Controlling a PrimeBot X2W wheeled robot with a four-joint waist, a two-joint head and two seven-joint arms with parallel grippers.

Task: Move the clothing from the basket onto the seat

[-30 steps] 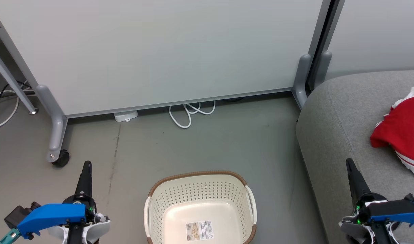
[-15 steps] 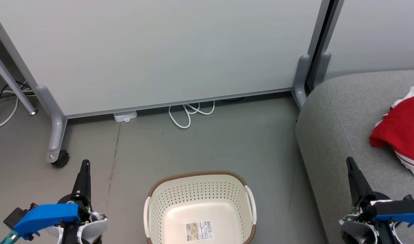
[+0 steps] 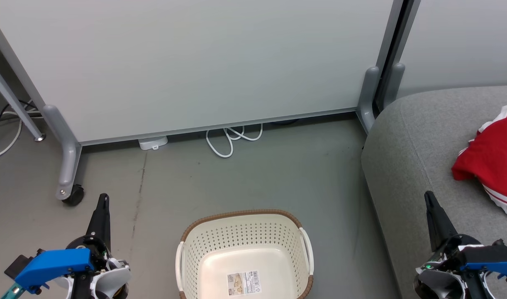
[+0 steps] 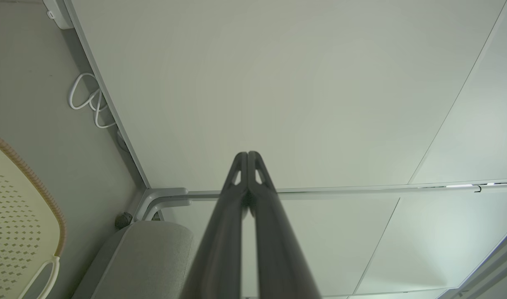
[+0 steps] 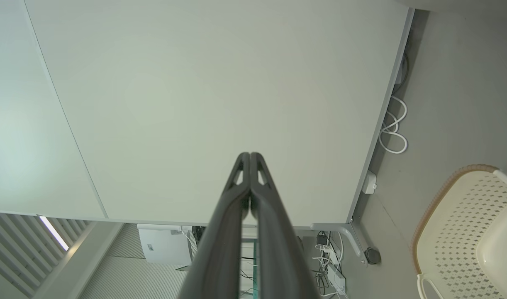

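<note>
right fingers (image 3: 432, 209) closed, clothing (image 3: 492, 160) apart, on seat (image 3: 407, 137)

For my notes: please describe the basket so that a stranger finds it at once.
Start at the big pale partition; on the grey floor before it, left of the seat, stands the basket. It alone is cream, perforated, brown-rimmed, and empty but for a label.

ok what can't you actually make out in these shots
The clothing on the seat, head view: cut off by the right edge, so whether it is one garment or two, and what its lettering says, cannot be told.
The basket, head view: its near end is cut off by the bottom edge, so what lies there cannot be told.
The label on the basket's floor, head view: too small to read.
</note>
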